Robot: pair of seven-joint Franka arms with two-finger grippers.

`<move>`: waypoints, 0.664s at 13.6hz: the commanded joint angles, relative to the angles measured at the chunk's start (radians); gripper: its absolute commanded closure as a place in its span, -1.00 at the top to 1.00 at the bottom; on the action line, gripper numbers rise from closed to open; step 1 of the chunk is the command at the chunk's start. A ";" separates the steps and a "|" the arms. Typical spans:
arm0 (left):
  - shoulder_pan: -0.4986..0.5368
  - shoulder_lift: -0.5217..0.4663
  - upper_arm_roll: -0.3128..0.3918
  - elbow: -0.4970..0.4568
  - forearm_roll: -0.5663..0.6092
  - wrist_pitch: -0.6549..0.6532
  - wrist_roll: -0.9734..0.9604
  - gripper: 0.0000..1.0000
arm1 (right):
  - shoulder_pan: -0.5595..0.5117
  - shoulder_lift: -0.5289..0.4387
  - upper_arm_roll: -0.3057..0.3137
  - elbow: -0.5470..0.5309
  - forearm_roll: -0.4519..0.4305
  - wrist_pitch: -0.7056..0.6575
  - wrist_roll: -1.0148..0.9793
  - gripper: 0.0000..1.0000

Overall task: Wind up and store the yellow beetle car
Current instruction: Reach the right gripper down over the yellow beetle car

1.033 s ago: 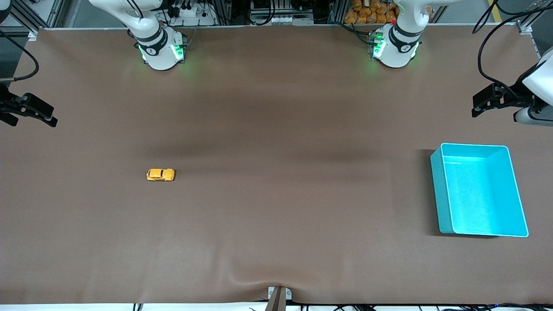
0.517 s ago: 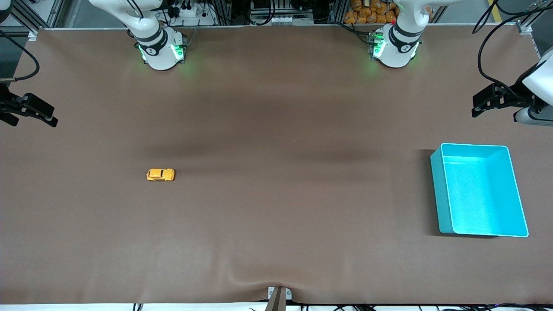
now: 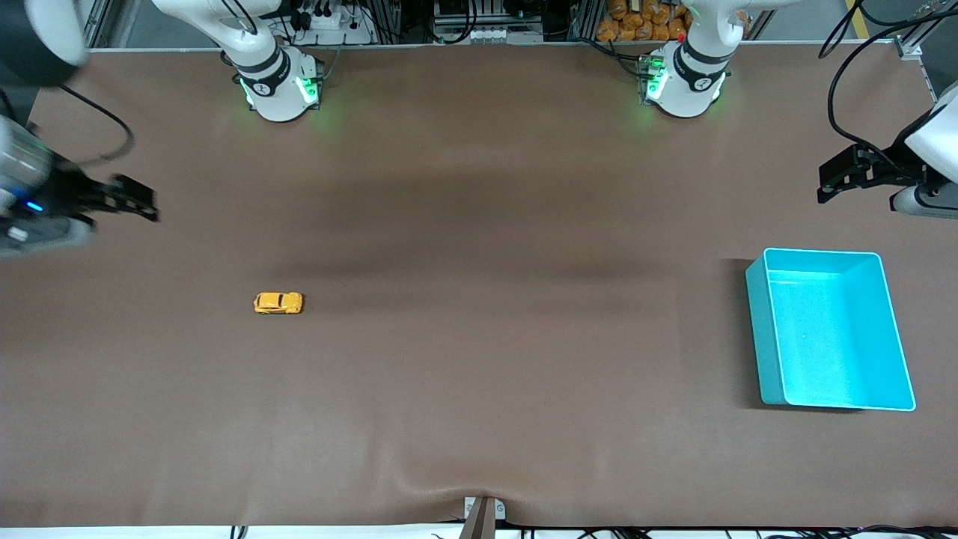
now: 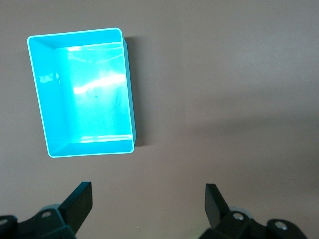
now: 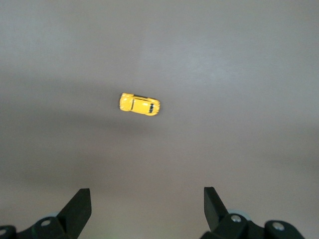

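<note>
the yellow beetle car [image 3: 278, 302] sits on its wheels on the brown table [image 3: 479, 374], toward the right arm's end of it and well apart from the turquoise bin [image 3: 771, 352], which rests on the table toward the left arm's end. the car lies lengthwise along the table, and nothing touches it. taking the car as the landmark, the right gripper [image 3: 138, 206] hangs in the air over the table near the right arm's edge, over a spot farther from the front camera than the car, and it is well apart from the car. its fingers stand wide apart and hold nothing; in the right wrist view the two dark fingertips [image 5: 79, 206] frame bare table, with the car [image 5: 140, 104] lying out ahead of them. the left gripper [image 3: 842, 176] waits high over the left arm's end of the table, about as far from the car as the bin is. its fingers are also spread apart and empty; the left wrist view shows the bin [image 4: 42, 94] below, open and with only bright glare on its floor.
</note>
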 commanded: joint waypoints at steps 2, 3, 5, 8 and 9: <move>0.005 -0.013 -0.004 0.001 -0.002 -0.001 0.005 1.00 | 0.090 0.113 -0.012 -0.123 -0.034 0.232 -0.402 1.00; 0.005 -0.013 -0.004 0.001 -0.003 -0.001 0.005 1.00 | 0.084 0.123 -0.012 -0.195 -0.036 0.359 -0.499 1.00; 0.005 -0.012 -0.004 -0.001 -0.005 -0.001 0.005 1.00 | 0.086 0.201 -0.012 -0.260 -0.042 0.502 -0.796 1.00; 0.005 -0.012 -0.002 -0.001 -0.003 -0.001 0.005 1.00 | 0.078 0.309 -0.013 -0.265 -0.044 0.574 -0.975 1.00; 0.005 -0.012 -0.002 0.001 -0.002 -0.001 0.005 1.00 | 0.067 0.339 -0.012 -0.268 -0.044 0.600 -1.068 1.00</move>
